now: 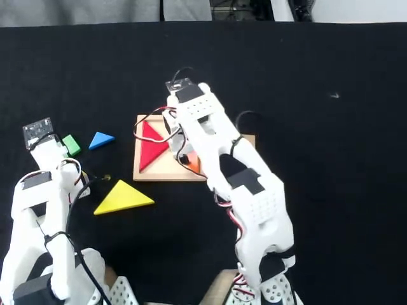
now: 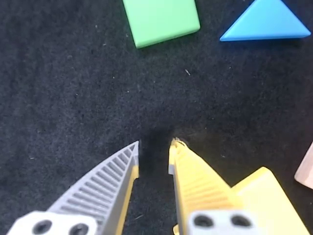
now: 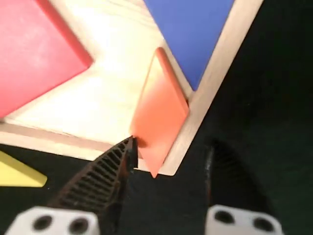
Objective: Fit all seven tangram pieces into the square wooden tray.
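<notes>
I see the right arm stretched over the square wooden tray (image 1: 146, 176). The right gripper (image 3: 170, 147) is released at a tray corner, beside one orange piece (image 3: 159, 117) tilted across the rim. The left gripper (image 2: 155, 144) hangs slightly parted and empty above the cloth.

- In the tray: one red triangle (image 1: 151, 143), one dark blue triangle (image 3: 190, 29).
- On the cloth: one yellow triangle (image 1: 122, 198), one green piece (image 1: 71, 145), one small blue triangle (image 1: 100, 140).

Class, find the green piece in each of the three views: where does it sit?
High view: green piece, far left on the black cloth.
Left wrist view: green piece lying ahead of the left gripper.
Right wrist view: not in it.
Shared landmark: the small blue triangle beside it.
</notes>
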Action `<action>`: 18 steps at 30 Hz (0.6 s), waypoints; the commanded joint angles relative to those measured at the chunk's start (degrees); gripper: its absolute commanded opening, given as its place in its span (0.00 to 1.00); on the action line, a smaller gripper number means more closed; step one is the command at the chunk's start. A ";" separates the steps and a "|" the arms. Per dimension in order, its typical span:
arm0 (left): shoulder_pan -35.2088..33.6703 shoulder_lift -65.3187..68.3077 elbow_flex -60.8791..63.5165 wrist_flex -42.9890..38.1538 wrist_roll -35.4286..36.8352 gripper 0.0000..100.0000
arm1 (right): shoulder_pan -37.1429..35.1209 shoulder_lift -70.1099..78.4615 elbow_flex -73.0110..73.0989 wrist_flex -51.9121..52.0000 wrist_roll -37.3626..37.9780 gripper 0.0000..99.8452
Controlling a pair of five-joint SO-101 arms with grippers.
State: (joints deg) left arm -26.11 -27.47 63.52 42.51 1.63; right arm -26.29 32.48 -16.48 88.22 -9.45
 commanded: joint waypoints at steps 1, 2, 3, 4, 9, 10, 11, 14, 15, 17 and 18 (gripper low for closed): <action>-0.22 -1.32 -0.40 -0.88 0.35 0.12 | 0.00 -9.89 -3.30 0.00 7.91 0.11; -0.22 -1.32 -0.40 -0.88 0.35 0.12 | -0.26 -11.38 -3.30 -0.09 10.20 0.08; -0.22 -1.32 -0.40 -0.88 0.35 0.12 | -0.44 -12.44 -2.68 -0.97 11.25 0.04; -0.22 -1.32 -0.40 -0.88 0.35 0.12 | -0.35 -12.88 -2.42 -1.58 11.25 0.02; -0.22 -1.32 -0.40 -0.88 0.35 0.12 | 0.97 -9.10 1.27 -3.69 11.25 0.01; -0.22 -1.32 -0.40 -0.88 0.35 0.12 | 1.41 -7.78 2.07 -3.96 11.25 0.01; -0.22 -1.32 -0.40 -0.88 0.35 0.12 | 1.76 -6.37 2.51 -4.04 11.25 0.01; -0.13 -1.32 -0.40 -0.88 0.35 0.12 | 2.81 -2.95 2.33 -4.04 11.25 0.01; -0.13 -1.32 -0.40 -0.88 0.35 0.12 | 2.99 -2.15 2.24 -4.13 11.25 0.01; -0.13 -1.32 -0.40 -0.88 0.35 0.12 | 2.81 -1.10 2.33 -5.10 11.25 0.01; -0.04 -1.32 -0.40 -0.88 0.35 0.12 | 2.64 -0.66 2.33 -5.71 11.25 0.01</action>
State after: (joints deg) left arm -26.11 -27.47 63.52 42.51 1.63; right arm -24.70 31.87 -13.67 84.18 1.45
